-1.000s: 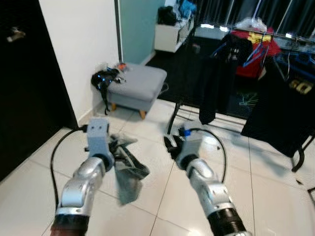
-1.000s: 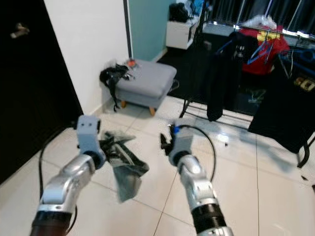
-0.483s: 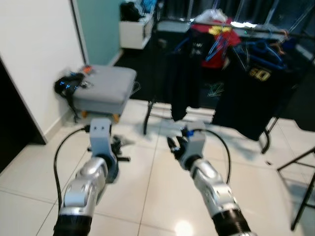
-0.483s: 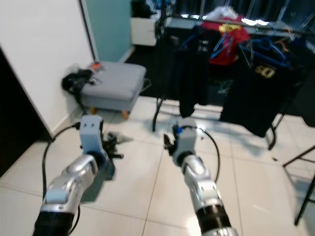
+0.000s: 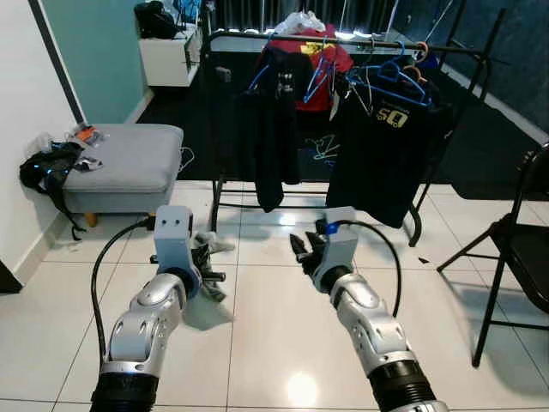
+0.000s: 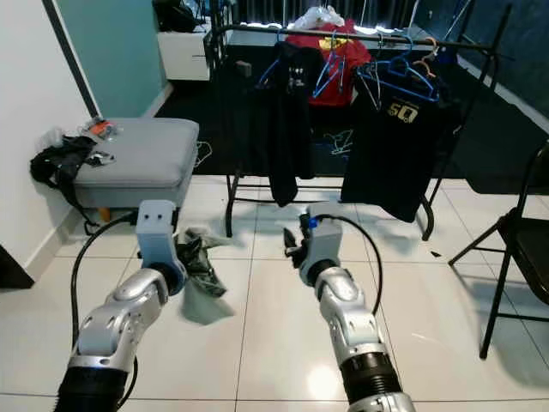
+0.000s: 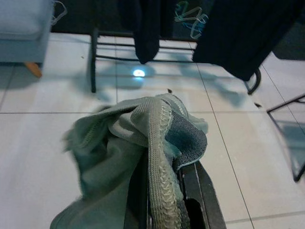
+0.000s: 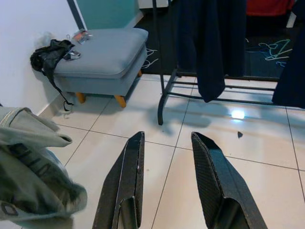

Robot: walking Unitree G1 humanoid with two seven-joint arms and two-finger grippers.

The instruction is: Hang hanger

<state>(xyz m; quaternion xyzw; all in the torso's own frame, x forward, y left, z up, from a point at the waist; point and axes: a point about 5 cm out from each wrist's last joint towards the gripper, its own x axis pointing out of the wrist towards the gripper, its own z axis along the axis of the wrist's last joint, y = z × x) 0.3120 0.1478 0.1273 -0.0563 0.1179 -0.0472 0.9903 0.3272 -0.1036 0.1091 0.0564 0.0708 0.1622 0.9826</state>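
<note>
Head views: the left claw (image 5: 208, 268) holds a crumpled grey-green knitted garment (image 6: 199, 257) low over the white tiled floor (image 5: 257, 343). The right claw (image 5: 302, 249) is empty, fingers apart. Ahead, well apart from both arms, a black metal clothes rail (image 5: 343, 39) carries dark shirts and blue hangers (image 5: 399, 73).

Left wrist view: the garment (image 7: 143, 143) drapes over the closed fingers (image 7: 200, 191); whether a hanger lies inside cannot be told.

Right wrist view: two black fingers (image 8: 209, 176) spread moderately above bare tiles.

Judgement: nothing is hung yet; approaching the rail and hooking on remain.
</note>
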